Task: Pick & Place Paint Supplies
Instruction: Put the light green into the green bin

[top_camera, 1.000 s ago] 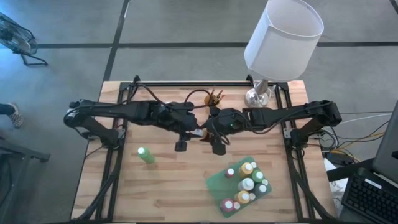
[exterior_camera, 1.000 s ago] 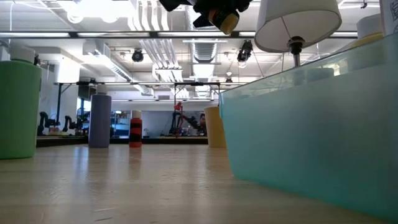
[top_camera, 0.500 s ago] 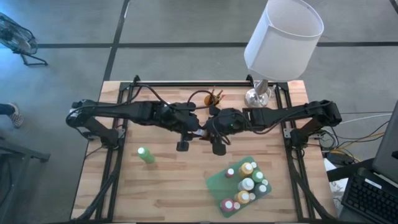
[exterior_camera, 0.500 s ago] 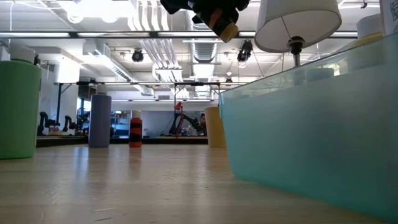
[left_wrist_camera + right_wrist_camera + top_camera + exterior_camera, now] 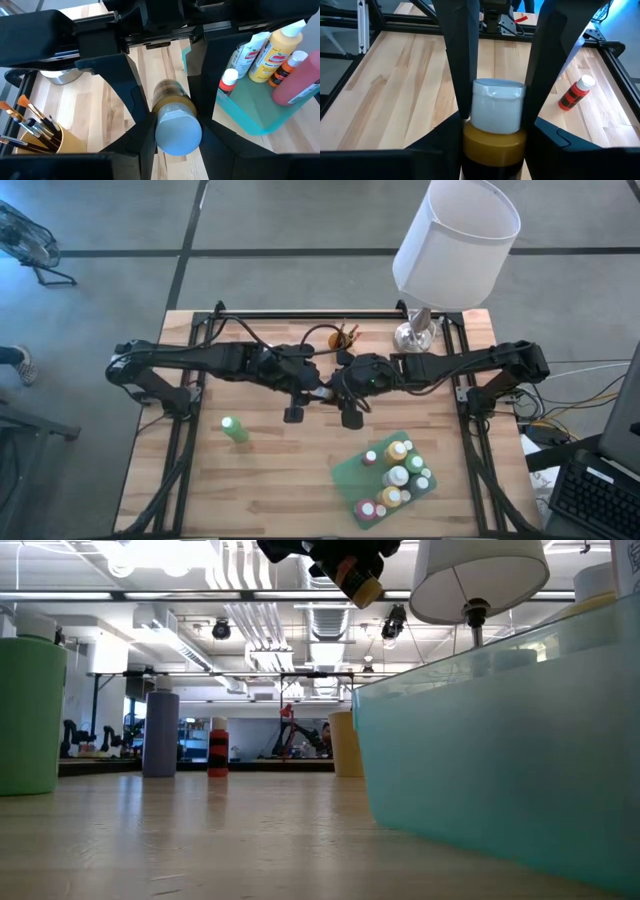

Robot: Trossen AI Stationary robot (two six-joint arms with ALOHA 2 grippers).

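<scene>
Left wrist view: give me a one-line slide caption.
Both grippers hold one white-capped ochre bottle in mid-air above the table, between a brush cup and a teal tray of paints.

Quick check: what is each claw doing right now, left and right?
Left claw: closed on the white-capped ochre paint bottle, held above the table.
Right claw: closed on the same bottle, at the base end; a handover in mid-air.
</scene>
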